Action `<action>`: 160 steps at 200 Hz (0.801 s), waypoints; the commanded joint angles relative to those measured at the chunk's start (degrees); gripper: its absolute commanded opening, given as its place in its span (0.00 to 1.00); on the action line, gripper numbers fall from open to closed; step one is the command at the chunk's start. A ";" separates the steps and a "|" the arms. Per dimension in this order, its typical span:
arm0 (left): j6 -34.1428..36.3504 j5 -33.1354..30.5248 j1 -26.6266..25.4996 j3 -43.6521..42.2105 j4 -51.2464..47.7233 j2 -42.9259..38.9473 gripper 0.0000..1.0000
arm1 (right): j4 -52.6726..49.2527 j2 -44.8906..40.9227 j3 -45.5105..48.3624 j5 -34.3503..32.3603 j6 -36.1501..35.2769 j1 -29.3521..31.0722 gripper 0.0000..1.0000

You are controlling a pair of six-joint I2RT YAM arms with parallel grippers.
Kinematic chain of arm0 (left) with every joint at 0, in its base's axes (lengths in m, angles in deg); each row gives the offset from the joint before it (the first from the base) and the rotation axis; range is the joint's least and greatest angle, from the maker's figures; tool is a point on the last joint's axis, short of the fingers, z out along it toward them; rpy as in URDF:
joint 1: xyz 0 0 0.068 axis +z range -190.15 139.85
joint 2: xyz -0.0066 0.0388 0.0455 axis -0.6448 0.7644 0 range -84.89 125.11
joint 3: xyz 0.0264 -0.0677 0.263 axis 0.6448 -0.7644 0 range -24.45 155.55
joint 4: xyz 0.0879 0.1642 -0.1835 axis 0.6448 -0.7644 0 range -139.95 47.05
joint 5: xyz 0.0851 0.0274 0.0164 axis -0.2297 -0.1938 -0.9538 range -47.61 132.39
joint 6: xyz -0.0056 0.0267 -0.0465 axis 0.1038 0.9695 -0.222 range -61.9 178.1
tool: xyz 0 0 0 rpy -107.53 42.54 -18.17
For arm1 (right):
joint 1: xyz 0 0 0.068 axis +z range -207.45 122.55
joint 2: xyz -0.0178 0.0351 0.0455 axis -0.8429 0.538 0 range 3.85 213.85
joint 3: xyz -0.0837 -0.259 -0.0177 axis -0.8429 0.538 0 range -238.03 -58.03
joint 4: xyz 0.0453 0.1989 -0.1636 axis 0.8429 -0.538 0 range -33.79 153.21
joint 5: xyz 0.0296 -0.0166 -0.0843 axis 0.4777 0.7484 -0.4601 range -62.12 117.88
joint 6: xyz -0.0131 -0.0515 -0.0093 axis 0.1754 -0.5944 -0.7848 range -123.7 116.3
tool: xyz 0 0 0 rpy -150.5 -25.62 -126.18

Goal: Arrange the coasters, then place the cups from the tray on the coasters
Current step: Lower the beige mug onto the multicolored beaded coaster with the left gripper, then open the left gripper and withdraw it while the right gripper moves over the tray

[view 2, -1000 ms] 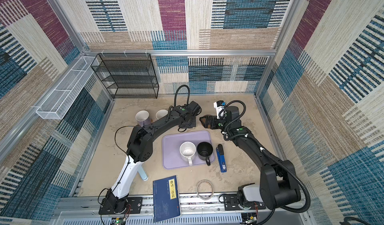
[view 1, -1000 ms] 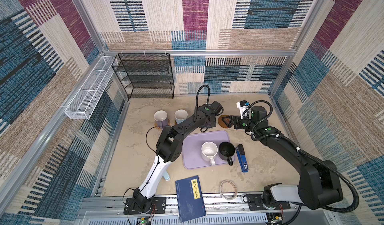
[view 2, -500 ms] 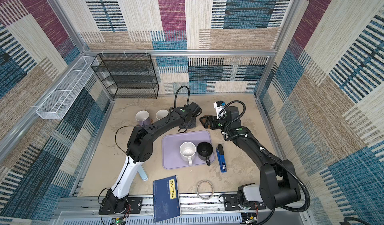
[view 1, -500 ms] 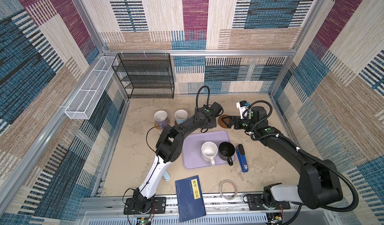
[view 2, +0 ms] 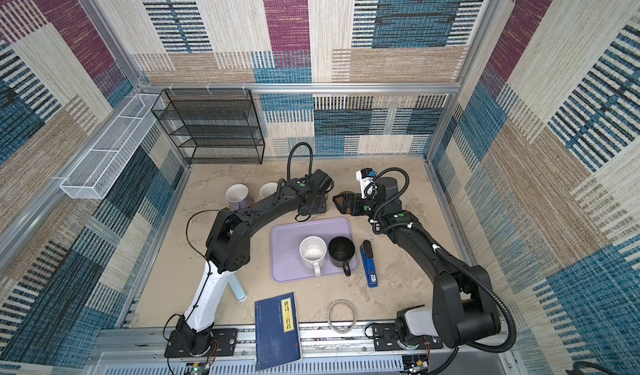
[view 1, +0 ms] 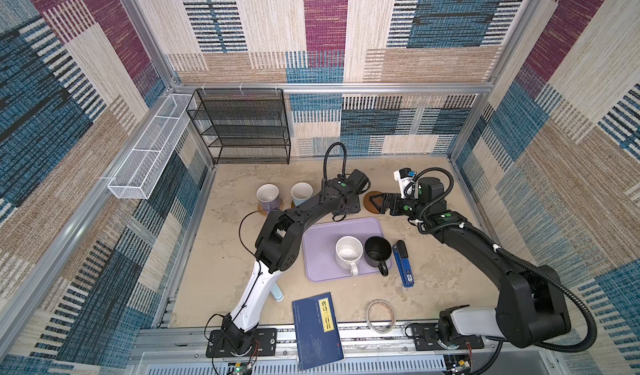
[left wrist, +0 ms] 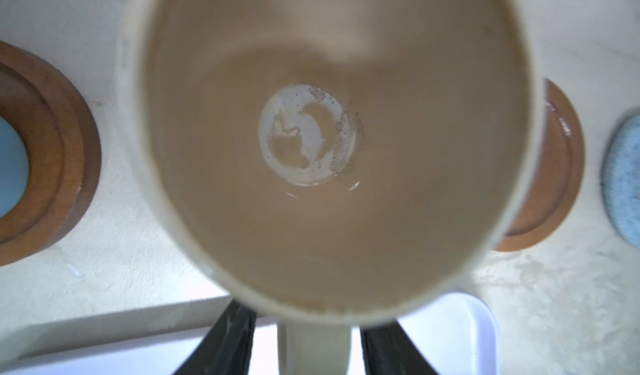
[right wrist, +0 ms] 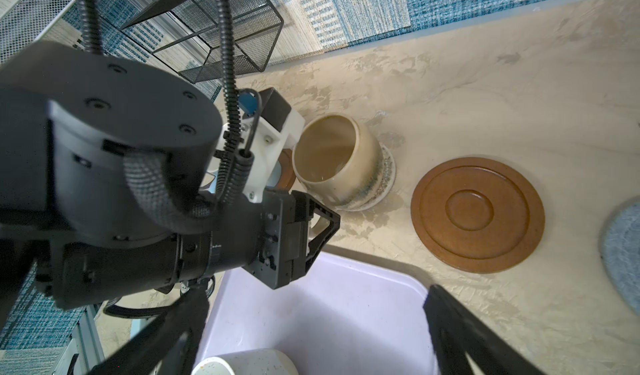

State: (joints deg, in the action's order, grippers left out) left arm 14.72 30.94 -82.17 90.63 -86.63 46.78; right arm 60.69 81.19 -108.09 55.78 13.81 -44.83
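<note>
A beige cup (right wrist: 332,155) stands on the whitish lacy coaster (right wrist: 386,172). My left gripper (left wrist: 313,352) is open above it, its fingers (left wrist: 225,342) clear of the handle (left wrist: 313,349) on both sides. In the top views that arm hides this cup. The lilac cup (view 1: 267,196) and the light blue cup (view 1: 301,193) stand on coasters at the back left. The speckled white cup (view 1: 348,252) and the black cup (view 1: 376,251) stand on the tray (view 1: 322,252). My right gripper (view 1: 379,203) hangs open over a bare dark brown coaster (right wrist: 478,214), with the grey-blue coaster (right wrist: 623,248) beyond.
A blue stapler (view 1: 403,264) lies right of the tray. A dark blue book (view 1: 317,330) and a clear tape ring (view 1: 380,316) lie near the front edge. A black wire rack (view 1: 242,127) stands at the back left, and a white wire basket (view 1: 145,158) hangs on the left wall.
My left gripper's jaws have spread apart, letting go of the beige cup's handle. The left arm has shifted slightly; the right arm has not.
</note>
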 commanded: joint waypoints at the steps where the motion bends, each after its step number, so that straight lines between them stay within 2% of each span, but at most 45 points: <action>1: -1.50 1.76 -0.16 -0.86 1.83 -1.60 0.50 | 0.50 -0.35 -0.18 -0.82 -0.65 -0.06 1.00; 53: -3.32 6.09 -0.09 -5.78 5.93 -4.40 0.50 | 0.11 -0.37 -0.46 -1.19 -0.81 -0.06 1.00; 111: -4.07 7.74 -0.40 -6.45 6.56 -4.77 0.49 | -0.29 -0.36 -0.56 -1.45 -0.86 -0.02 1.00; 160: -3.07 3.56 -0.38 -8.15 6.09 -8.06 0.51 | -2.07 -1.13 -1.16 -1.32 -0.63 -0.07 1.00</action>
State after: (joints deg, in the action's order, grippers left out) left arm 12.82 37.57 -82.65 83.29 -80.99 40.95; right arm 59.18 80.66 -108.36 54.34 13.62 -44.83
